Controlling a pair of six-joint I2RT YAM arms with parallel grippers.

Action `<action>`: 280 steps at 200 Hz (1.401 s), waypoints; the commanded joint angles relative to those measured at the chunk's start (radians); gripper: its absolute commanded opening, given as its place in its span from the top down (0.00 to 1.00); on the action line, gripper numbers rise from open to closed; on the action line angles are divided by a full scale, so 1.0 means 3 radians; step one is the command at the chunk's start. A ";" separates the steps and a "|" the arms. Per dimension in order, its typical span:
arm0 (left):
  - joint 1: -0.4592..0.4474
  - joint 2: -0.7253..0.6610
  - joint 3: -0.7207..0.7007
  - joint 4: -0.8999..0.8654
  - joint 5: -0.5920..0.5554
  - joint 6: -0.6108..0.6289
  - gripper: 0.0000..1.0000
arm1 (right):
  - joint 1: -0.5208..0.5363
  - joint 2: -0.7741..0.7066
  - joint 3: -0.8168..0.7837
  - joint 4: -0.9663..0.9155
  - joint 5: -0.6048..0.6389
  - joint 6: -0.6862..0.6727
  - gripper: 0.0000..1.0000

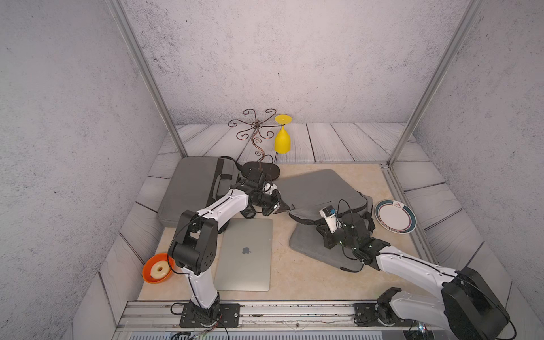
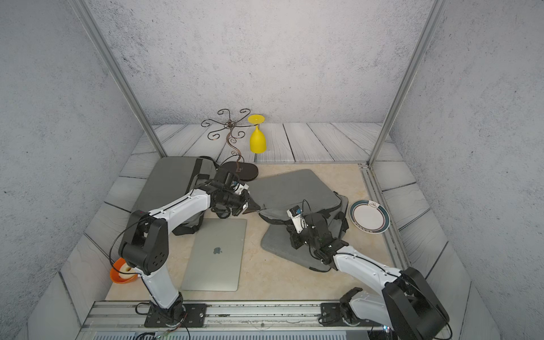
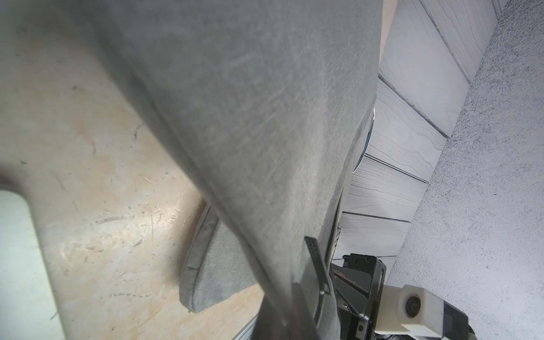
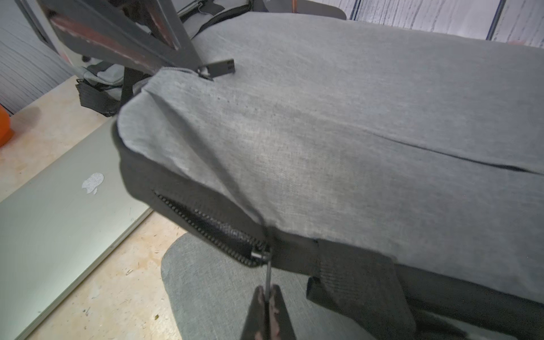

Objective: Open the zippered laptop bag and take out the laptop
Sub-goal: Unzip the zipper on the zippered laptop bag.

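Observation:
The grey zippered laptop bag [image 1: 321,191] [image 2: 294,188] lies right of the table's centre, its near corner lifted. My left gripper [image 1: 286,209] [image 4: 195,66] is shut on that corner's fabric, beside a black pull tab [image 4: 220,67]. In the left wrist view the bag's cloth [image 3: 250,117] fills the middle of the frame. My right gripper [image 4: 268,291] is shut on the thin zipper pull [image 4: 267,273] hanging from the slider [image 4: 260,254]; black zipper teeth [image 4: 206,223] run from it along the bag's edge. A silver laptop [image 1: 244,256] [image 4: 59,220] lies closed on the table, outside the bag.
A second grey bag [image 1: 191,185] sits back left. A grey padded panel [image 1: 309,245] lies under the right wrist. A plate [image 1: 396,216] is at right, an orange bowl [image 1: 157,268] front left. A wire rack [image 1: 256,129] holds a yellow glass [image 1: 282,138].

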 commanded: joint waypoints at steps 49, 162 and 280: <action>0.0170 -0.0020 0.0155 0.0016 -0.0119 0.0025 1.00 | -0.0151 0.0245 -0.0107 0.0308 -0.0391 0.0206 0.75; 0.0164 0.0033 0.0160 -0.0019 -0.0065 0.0096 1.00 | -0.0311 0.0976 0.0013 0.1357 -0.1369 0.0761 0.53; 0.0164 0.0103 0.0192 -0.0031 -0.0034 0.0126 1.00 | -0.0490 0.1413 0.0186 0.1894 -0.2163 0.1139 0.54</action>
